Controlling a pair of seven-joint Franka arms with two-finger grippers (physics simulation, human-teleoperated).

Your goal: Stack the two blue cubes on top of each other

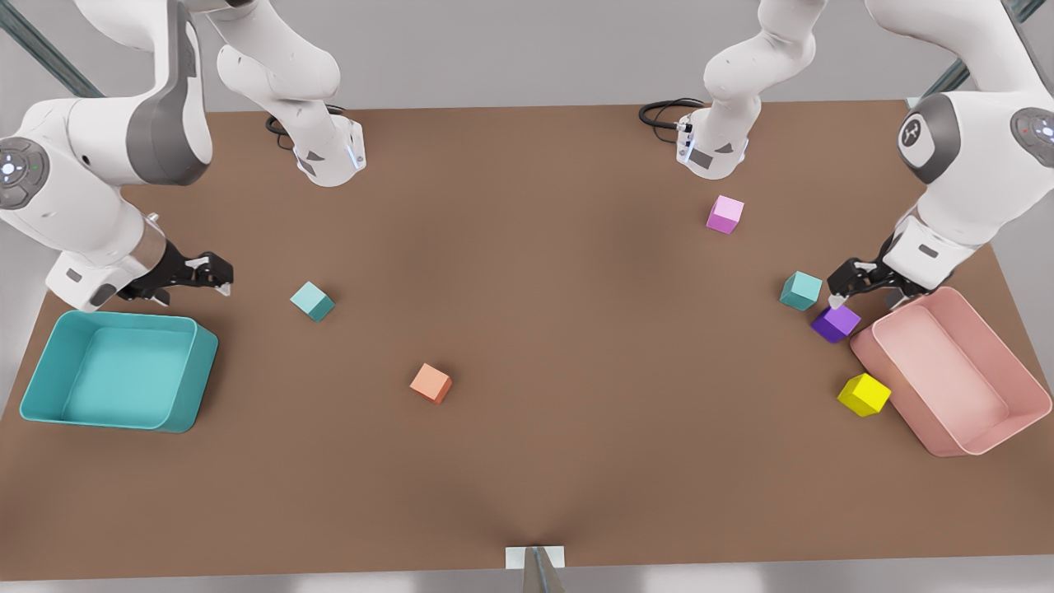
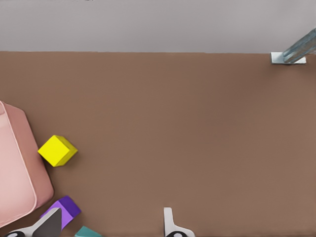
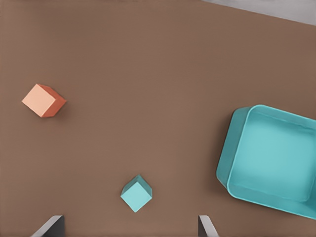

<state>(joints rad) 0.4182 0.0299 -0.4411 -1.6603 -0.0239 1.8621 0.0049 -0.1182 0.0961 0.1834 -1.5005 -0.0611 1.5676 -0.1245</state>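
One blue cube (image 1: 312, 301) lies toward the front view's left; in the right wrist view this cube (image 3: 136, 193) rests on the table in line with the gap between the fingers. My right gripper (image 1: 216, 276) (image 3: 129, 228) hovers open above the table, left of it. The other blue cube (image 1: 801, 290) (image 2: 88, 232) sits at the front view's right, beside a purple cube (image 1: 835, 322) (image 2: 64, 208). My left gripper (image 1: 856, 284) (image 2: 109, 226) hangs open just above and beside these two cubes, holding nothing.
A teal bin (image 1: 49, 362) (image 3: 227, 168) stands below the right gripper. A pink bin (image 1: 865, 346) (image 2: 29, 177) lies under the left arm, with a yellow cube (image 1: 864, 394) (image 2: 58, 150) next to it. An orange cube (image 1: 431, 383) (image 3: 43, 100) and a pink cube (image 1: 725, 214) also sit on the brown table.
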